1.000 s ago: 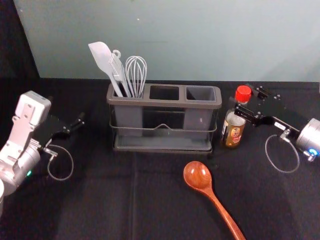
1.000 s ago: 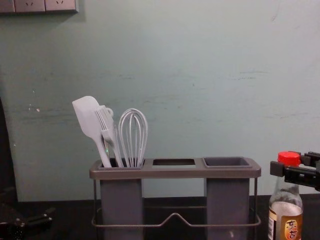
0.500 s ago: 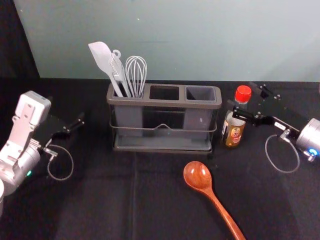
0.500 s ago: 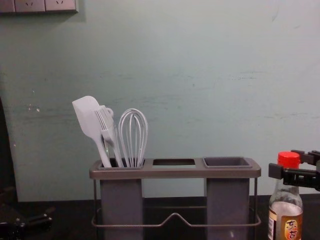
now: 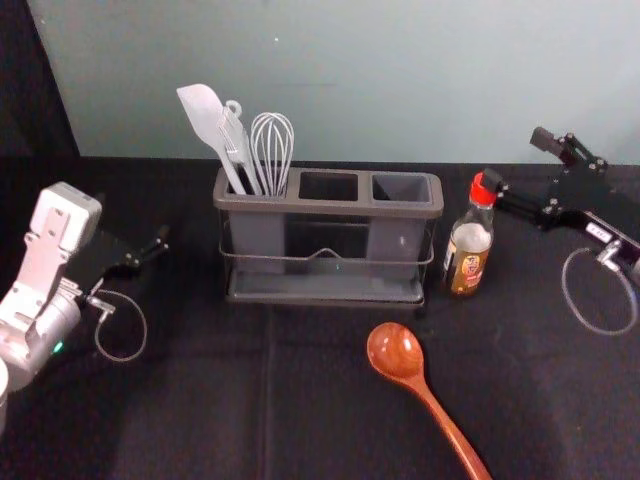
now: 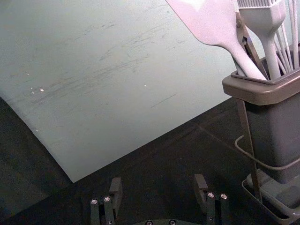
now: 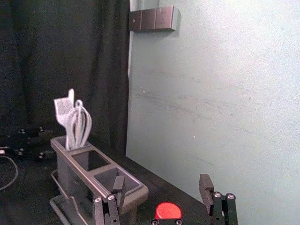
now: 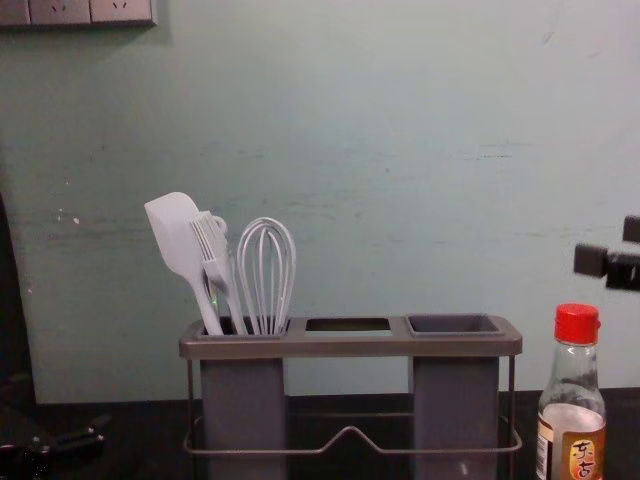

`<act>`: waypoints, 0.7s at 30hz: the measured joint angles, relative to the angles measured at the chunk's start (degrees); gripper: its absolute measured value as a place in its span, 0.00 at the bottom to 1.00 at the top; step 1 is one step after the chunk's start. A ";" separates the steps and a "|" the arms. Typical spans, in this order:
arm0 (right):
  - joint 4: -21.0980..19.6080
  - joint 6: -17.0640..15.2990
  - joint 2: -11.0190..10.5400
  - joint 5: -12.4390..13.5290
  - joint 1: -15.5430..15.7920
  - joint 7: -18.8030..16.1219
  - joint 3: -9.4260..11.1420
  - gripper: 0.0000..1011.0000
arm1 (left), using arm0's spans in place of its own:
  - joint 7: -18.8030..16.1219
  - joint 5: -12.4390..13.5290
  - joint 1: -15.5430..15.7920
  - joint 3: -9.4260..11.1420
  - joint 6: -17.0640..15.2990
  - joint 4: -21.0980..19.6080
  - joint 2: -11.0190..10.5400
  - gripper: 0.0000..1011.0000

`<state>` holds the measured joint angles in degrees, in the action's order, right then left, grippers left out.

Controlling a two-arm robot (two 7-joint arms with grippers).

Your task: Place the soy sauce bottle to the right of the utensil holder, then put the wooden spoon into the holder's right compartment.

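My right gripper (image 5: 518, 168) is open, up and to the right of the soy sauce bottle (image 5: 468, 250); in the chest view the gripper (image 8: 606, 246) hangs above the red cap (image 8: 577, 323), apart from it. The bottle stands upright just right of the utensil holder (image 5: 330, 208), whose right compartment (image 5: 402, 187) holds nothing. In the right wrist view the gripper (image 7: 161, 187) has the cap (image 7: 168, 211) below its spread fingers. The wooden spoon (image 5: 428, 398) lies in front of the holder, bowl toward it. My left gripper (image 5: 135, 250) idles at the left, open in its wrist view (image 6: 157, 187).
A white spatula (image 5: 205, 118), a brush (image 5: 236, 140) and a whisk (image 5: 272, 150) stand in the holder's left compartment. A pale wall (image 5: 400, 80) rises behind the black-covered table (image 5: 200, 400). A dark curtain (image 7: 65, 56) hangs at the left side.
My right gripper has risen off the bottle and drawn back to the right, no longer around its neck. The bottle stays standing. The left arm and the spoon have not moved.
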<state>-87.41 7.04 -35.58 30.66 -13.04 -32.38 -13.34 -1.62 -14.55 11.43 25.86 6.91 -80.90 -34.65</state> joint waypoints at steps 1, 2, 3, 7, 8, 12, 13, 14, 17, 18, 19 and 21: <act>-2.23 -0.94 -0.69 0.38 1.07 0.45 0.73 0.99 | 0.00 0.00 0.00 0.00 0.00 0.00 0.00 0.99; -3.24 -1.45 -1.02 0.62 1.54 0.60 1.04 0.99 | 0.00 0.00 0.00 0.00 0.00 -0.01 0.00 0.99; -4.19 -1.99 -1.33 0.97 1.98 0.65 1.34 0.99 | 0.00 0.00 0.00 0.00 0.00 0.00 0.00 0.99; -9.64 -6.56 -3.25 2.72 4.24 1.21 2.04 0.99 | 0.00 0.00 0.00 0.00 0.00 0.00 0.00 0.99; -10.75 -7.48 -3.68 2.97 4.70 1.37 2.06 0.99 | 0.00 0.00 0.00 0.00 0.00 0.00 0.00 0.99; -15.13 -10.15 -5.66 3.81 6.72 1.65 2.08 0.99 | 0.00 0.00 0.00 0.00 0.00 0.00 0.00 0.99; -15.93 -10.82 -6.04 4.01 7.06 1.73 2.05 0.99 | 0.00 0.00 0.00 0.00 0.00 0.00 0.00 0.99; -16.79 -11.68 -6.44 4.12 7.37 2.04 1.94 0.99 | 0.00 0.00 0.00 0.00 0.00 0.00 0.00 0.99; -20.02 -16.64 -7.88 3.90 8.13 4.73 0.98 0.99 | 0.00 0.00 0.00 0.00 0.00 0.00 0.00 0.99; -21.50 -19.50 -8.45 3.46 8.23 6.37 0.19 0.99 | 0.00 0.00 0.00 0.00 0.00 0.00 0.00 0.99; -22.08 -20.64 -8.62 3.31 8.23 6.99 -0.17 0.99 | 0.00 0.00 0.00 0.00 0.00 0.00 0.00 0.99; -23.82 -25.59 -9.04 3.10 7.86 8.62 -1.94 0.99 | 0.00 0.00 0.00 0.00 0.00 0.00 0.00 0.99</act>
<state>-111.24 -18.55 -44.62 33.76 -5.18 -23.76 -15.28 -1.62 -14.54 11.43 25.86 6.91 -80.90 -34.65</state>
